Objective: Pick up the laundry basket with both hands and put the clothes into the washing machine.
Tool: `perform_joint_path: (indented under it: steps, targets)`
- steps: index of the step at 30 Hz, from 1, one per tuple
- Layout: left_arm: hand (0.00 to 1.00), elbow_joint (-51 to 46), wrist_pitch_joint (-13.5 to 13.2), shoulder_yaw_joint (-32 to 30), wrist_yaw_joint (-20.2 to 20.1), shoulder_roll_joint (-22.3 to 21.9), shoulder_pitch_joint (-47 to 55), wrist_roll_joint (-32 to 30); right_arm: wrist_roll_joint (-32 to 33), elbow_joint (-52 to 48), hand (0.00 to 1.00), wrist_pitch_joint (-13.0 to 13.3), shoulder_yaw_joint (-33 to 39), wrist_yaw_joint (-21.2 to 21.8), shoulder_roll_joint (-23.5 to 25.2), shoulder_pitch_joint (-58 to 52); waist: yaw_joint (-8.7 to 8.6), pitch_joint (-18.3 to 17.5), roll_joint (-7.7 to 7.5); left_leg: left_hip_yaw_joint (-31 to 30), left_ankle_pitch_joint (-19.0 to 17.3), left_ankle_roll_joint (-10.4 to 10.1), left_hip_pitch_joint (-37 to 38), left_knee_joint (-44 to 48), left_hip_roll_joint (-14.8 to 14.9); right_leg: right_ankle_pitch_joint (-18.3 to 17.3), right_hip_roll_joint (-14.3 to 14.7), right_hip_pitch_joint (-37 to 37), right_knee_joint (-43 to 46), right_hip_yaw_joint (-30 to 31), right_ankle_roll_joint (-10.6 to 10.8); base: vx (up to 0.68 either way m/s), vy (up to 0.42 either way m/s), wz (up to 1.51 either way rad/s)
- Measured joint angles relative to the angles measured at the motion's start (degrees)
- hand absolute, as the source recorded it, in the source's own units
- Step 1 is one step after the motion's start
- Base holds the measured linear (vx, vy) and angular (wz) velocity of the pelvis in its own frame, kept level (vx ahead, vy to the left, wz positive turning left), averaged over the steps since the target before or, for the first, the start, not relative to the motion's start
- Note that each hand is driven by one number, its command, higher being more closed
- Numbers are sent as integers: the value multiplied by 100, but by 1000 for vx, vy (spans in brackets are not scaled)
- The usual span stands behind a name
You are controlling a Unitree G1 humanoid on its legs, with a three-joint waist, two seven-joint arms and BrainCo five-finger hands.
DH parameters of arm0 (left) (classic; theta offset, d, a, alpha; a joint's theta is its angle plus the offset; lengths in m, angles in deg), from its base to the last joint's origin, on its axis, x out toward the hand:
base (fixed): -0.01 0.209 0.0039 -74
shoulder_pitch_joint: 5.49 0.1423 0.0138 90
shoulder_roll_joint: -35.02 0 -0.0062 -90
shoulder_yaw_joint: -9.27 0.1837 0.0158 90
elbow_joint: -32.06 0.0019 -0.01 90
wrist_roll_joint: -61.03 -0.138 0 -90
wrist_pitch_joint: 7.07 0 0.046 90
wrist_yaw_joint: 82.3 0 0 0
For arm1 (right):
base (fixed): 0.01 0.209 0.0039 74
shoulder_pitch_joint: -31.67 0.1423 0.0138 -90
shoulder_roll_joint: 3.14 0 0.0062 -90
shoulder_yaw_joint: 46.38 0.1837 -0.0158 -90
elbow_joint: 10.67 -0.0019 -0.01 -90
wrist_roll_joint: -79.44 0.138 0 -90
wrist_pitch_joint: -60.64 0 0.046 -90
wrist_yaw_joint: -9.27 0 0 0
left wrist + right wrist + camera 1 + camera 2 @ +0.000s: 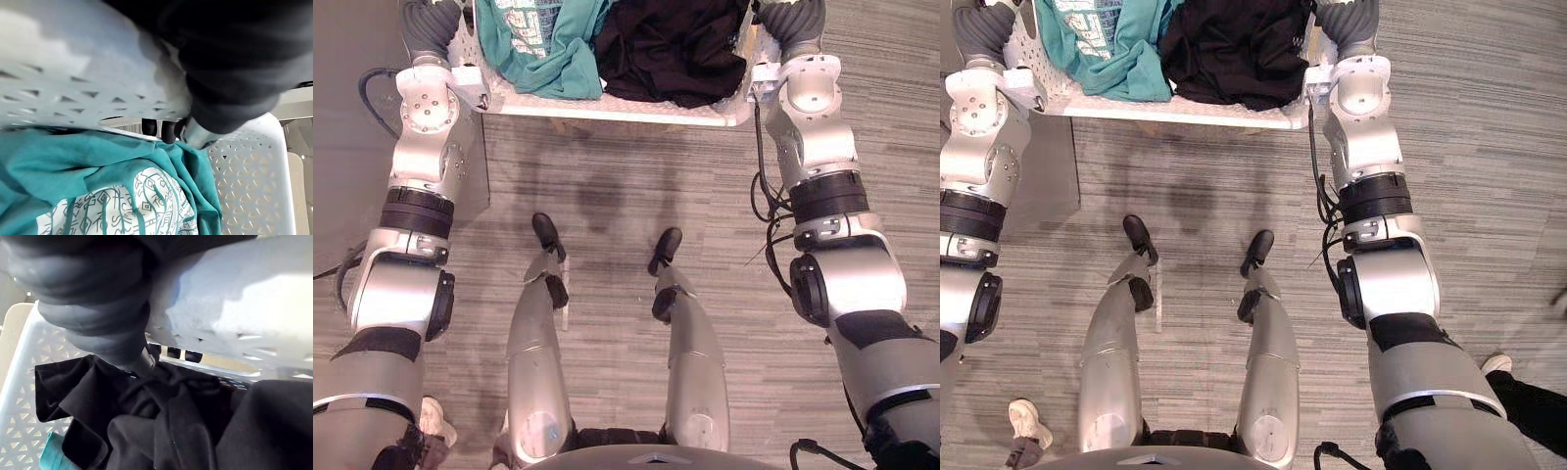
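A white perforated laundry basket (626,112) rests on a light wooden surface between my two arms, at the top of the eye views. A teal garment with a white print (558,61) lies in its left half and a black garment (671,49) in its right half. In the left wrist view, my left hand (149,127) has its dark fingertips curled over the basket's rim (73,93), above the teal cloth (122,196). The right wrist view shows my right hand (174,352) hooked over the opposite rim (234,308) in the same way, above the black cloth (161,421).
Striped grey carpet (636,196) lies below the basket. A smooth grey surface (342,147) borders it on the left. A person's shoe (1026,421) shows at the lower left, and a dark trouser leg with a shoe (1528,401) at the lower right.
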Motion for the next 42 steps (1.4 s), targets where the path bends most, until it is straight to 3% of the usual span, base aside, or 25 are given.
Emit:
perform_joint_path:
  steps: [4,19,42]
  targets:
    - [0,333,125,100,-138,-57,-126,-44,-209,290,0,-132,-4,-20,-1,71,-49,0,0,56,118,-31,59,-219,-13,44,40,-17,-91,-2,-8,-17,-74,-3]
    - [0,294,114,-254,-144,-238,-64,22,-851,353,0,-263,-133,-169,-47,412,-65,0,0,106,234,-51,75,-333,-30,41,21,-168,46,12,-9,-23,-55,-1]
    - [0,383,294,-439,-19,-236,-665,226,35,164,0,-238,-355,-224,-18,1176,-91,1,0,102,228,-30,38,-173,22,47,12,-208,184,9,-35,-25,-40,0]
